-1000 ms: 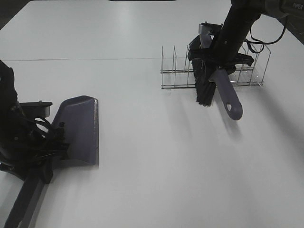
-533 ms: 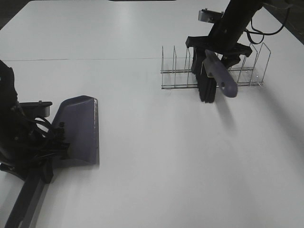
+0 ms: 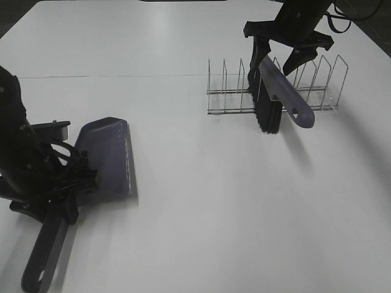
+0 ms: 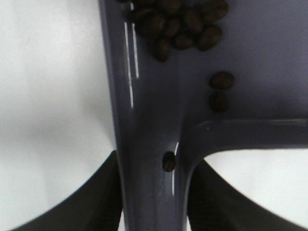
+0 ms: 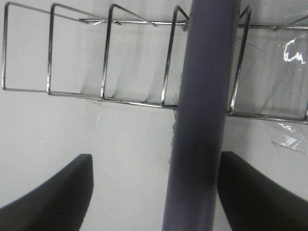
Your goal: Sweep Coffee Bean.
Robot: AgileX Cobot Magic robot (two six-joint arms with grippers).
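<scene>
While clamped tight on the dustpan (image 3: 109, 157) handle, left gripper (image 3: 58, 192) low at the desk's (image 3: 201, 201) near left; right gripper (image 3: 287, 52) spread apart up by the wire rack (image 3: 275, 85).

Coffee bean (image 4: 185, 26) cluster lying inside the purple pan in the left wrist view, two more beans just beside it and one single bean down on the handle neck between the dark fingers (image 4: 96, 202). Over on the far right, brush (image 3: 275, 101) leaning in the wire rack, bristles down touching the desk, purple handle tilted out toward the front. Right gripper fingers (image 5: 53, 192) standing clear on either side of that handle, not touching it, holding nothing.
</scene>
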